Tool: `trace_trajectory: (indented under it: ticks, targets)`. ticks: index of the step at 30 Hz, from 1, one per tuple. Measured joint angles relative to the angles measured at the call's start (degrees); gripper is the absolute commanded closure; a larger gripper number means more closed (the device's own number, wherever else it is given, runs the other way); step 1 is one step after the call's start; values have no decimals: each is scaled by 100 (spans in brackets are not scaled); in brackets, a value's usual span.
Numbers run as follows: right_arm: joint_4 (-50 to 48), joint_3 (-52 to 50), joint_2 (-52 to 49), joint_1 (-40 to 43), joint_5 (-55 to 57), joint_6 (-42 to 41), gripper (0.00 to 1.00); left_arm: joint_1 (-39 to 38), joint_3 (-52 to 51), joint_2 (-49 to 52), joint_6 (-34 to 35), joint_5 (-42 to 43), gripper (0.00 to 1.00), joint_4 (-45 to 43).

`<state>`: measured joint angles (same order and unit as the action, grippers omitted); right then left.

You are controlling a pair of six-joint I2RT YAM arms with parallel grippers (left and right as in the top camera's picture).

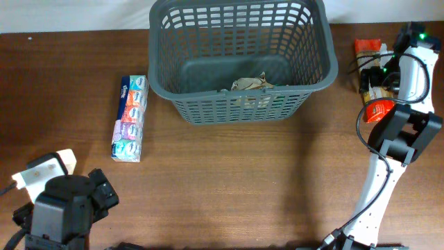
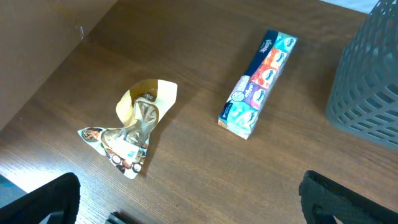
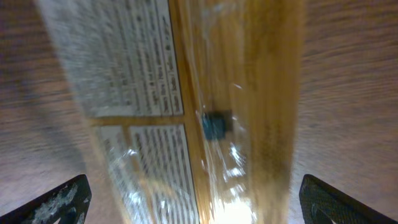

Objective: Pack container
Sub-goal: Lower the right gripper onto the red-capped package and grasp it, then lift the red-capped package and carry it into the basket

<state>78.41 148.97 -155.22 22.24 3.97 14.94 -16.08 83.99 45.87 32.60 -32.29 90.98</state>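
Brown wooden table (image 1: pixel 229 180) carried a big dark grey slotted basket (image 1: pixel 239 62), left of the right gripper (image 3: pixel 199 205) and well ahead-right of the left gripper (image 2: pixel 193 205). Both were spread wide: right close over an orange packet (image 3: pixel 186 112), left with a crumpled wrapper (image 2: pixel 134 134) just ahead.

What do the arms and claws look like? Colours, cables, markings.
Right arm: white links, black joints, a black cable looping alongside, a green light near its wrist. Left arm: bulky black housing. Left claw and right claw have dark fingers; the right's look scuffed pale. No markings legible.
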Motion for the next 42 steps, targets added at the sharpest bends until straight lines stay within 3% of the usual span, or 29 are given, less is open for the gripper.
trace_trajectory:
  ticks: [6,8,13,14,15,27,34,42]
  targets:
    - [17,2,-66,4,-37,-17,1,0,0,0,2,0,1,2]
    - [17,2,-66,4,-39,-7,26,0,0,0,0,0,0,0]
    - [20,0,-66,11,-35,-90,71,0,0,0,2,0,0,0]
    - [24,2,-66,11,-46,-94,90,0,0,0,2,0,0,0]
    - [39,11,-63,4,-37,-87,96,0,0,0,2,0,0,0]
    - [520,549,-87,-7,-9,-800,96,0,0,0,2,0,0,0]
    - [1169,2321,-122,7,-413,-1252,96,0,0,0,2,0,1,0]
    - [1071,2771,1602,-11,-1897,-1899,96,0,0,0,0,0,0,-2]
